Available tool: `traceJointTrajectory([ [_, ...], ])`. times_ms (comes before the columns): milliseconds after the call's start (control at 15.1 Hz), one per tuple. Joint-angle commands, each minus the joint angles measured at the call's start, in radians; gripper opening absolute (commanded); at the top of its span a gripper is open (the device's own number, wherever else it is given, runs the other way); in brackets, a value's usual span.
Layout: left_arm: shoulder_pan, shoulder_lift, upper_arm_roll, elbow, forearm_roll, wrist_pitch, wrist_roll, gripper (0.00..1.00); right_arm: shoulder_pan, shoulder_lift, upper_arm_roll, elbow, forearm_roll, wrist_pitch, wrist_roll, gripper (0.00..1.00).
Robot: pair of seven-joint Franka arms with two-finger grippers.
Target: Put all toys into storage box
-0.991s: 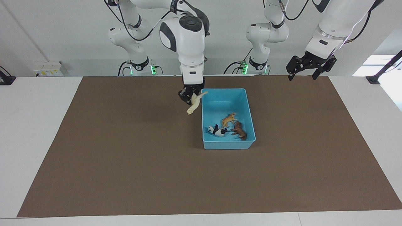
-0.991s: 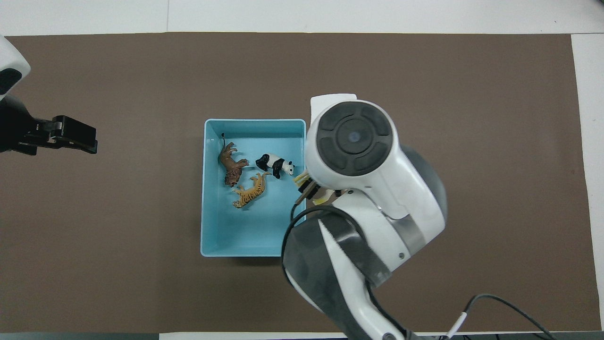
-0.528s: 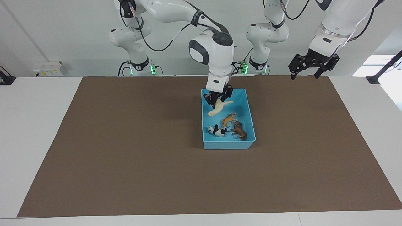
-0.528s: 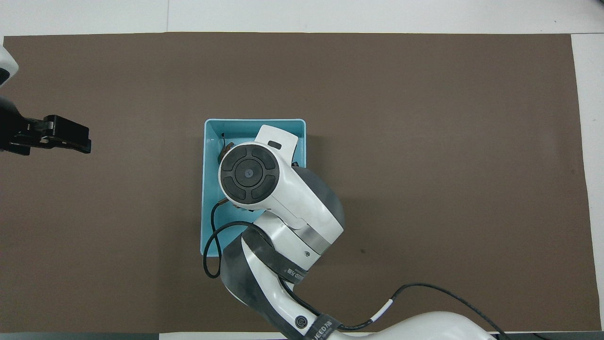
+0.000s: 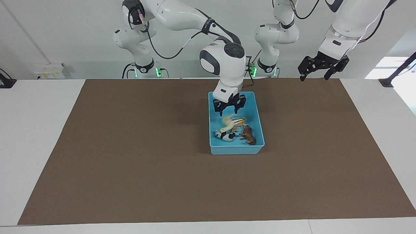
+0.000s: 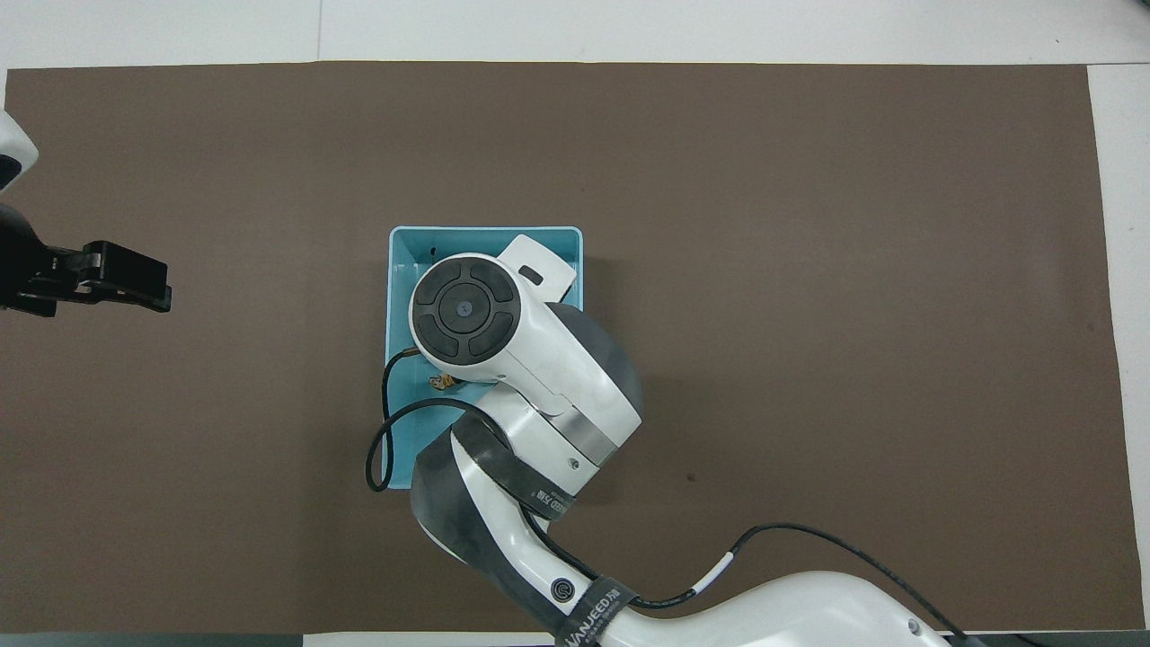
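The right arm comes in from its base and bends down sharply at the wrist, so the right gripper (image 5: 229,108) hangs straight down over the light blue storage box (image 5: 258,112), over the part of the box nearer to the robots. Its two black fingers (image 5: 220,108) stand spread apart with nothing between them, a clear open stance above the toys. Just below that gripper the cream long-necked animal (image 5: 229,123) lies inside the box, free of the fingers, lying across the orange tiger (image 5: 242,122), of which only a little shows at its side. The black-and-white panda (image 5: 225,136) is on the box floor right beside the cream animal, in the part of the box farther from the robots, and the brown lion (image 5: 248,134) lies next to it, toward the left arm's end. So all four figurines are in the box, which sits on the brown mat (image 5: 130,156) near the middle of the table. From overhead, the right arm's big white wrist housing covers most of the storage box (image 6: 395,270), and only a scrap of orange peeks out by the cable, so the toys are hidden there. The left arm waits, raised, with the left gripper (image 5: 319,72) over the mat's edge at its own end of the table, fingers pointing down and visibly apart, holding nothing; overhead, the left gripper (image 6: 117,274) shows as a black block at the frame's edge.
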Motion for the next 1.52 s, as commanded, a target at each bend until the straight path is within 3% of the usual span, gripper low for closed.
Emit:
traceJointTrajectory([
  [0,0.002,-0.027,0.006,-0.03,-0.009,-0.008,0.011,1.0,-0.062,-0.089,-0.013,0.004,0.014,-0.089,0.008,1.0],
  [198,0.001,-0.027,0.006,-0.03,-0.009,-0.008,0.011,1.0,-0.207,-0.194,-0.015,-0.001,0.005,-0.177,-0.077,1.0],
  [330,0.002,-0.027,0.006,-0.03,-0.009,-0.006,0.011,1.0,-0.345,-0.247,-0.015,-0.008,0.002,-0.188,-0.235,1.0],
  [528,0.002,-0.027,0.006,-0.03,-0.007,-0.006,0.011,1.0,-0.581,-0.291,-0.014,-0.008,0.008,-0.188,-0.447,1.0],
  [660,0.002,-0.027,0.006,-0.03,-0.009,-0.006,0.011,1.0,-0.68,-0.315,-0.014,-0.01,0.013,-0.199,-0.547,1.0],
  [858,0.002,-0.027,0.006,-0.03,-0.009,-0.008,0.011,1.0,-0.757,-0.347,-0.015,-0.008,0.013,-0.261,-0.581,1.0],
  [1123,0.01,-0.027,0.007,-0.032,-0.006,0.017,0.015,1.0,-0.816,-0.387,-0.014,0.004,0.025,-0.437,-0.584,1.0],
  [1321,0.044,-0.073,0.006,-0.158,-0.007,0.173,0.018,1.0,-0.824,-0.456,-0.036,0.006,0.054,-0.568,-0.584,1.0],
  [1453,0.045,-0.078,0.006,-0.208,-0.007,0.204,0.018,1.0,-0.829,-0.467,-0.037,0.005,0.066,-0.633,-0.587,1.0],
])
